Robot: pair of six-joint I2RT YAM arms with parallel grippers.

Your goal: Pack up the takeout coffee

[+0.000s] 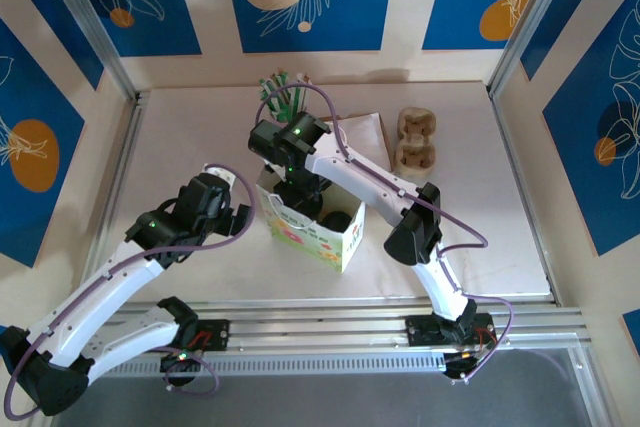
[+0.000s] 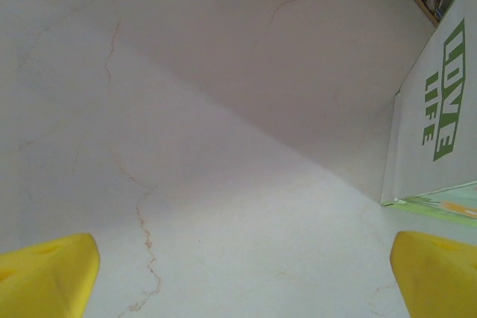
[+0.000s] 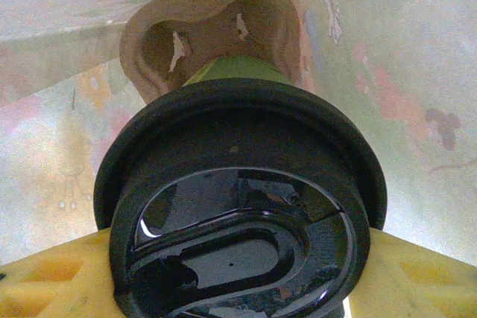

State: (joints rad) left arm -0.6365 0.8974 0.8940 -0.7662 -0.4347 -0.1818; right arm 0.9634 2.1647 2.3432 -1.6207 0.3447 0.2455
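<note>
Table [image 1: 180,127] bears the bag [image 1: 318,237] overhead; inside, right pincer [image 3: 238,277] clasps lidded cup [image 3: 238,176].

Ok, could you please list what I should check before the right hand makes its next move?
1. Grip: the right hand clamps the coffee cup at its lid: ok.
2. Lid seated on the cup: ok.
3. Cup inside the upright paper bag: ok.
4. Cup settled in the pulp carrier below it: cannot tell.
5. Clearance: the left hand is open and apart from the bag: ok.
</note>
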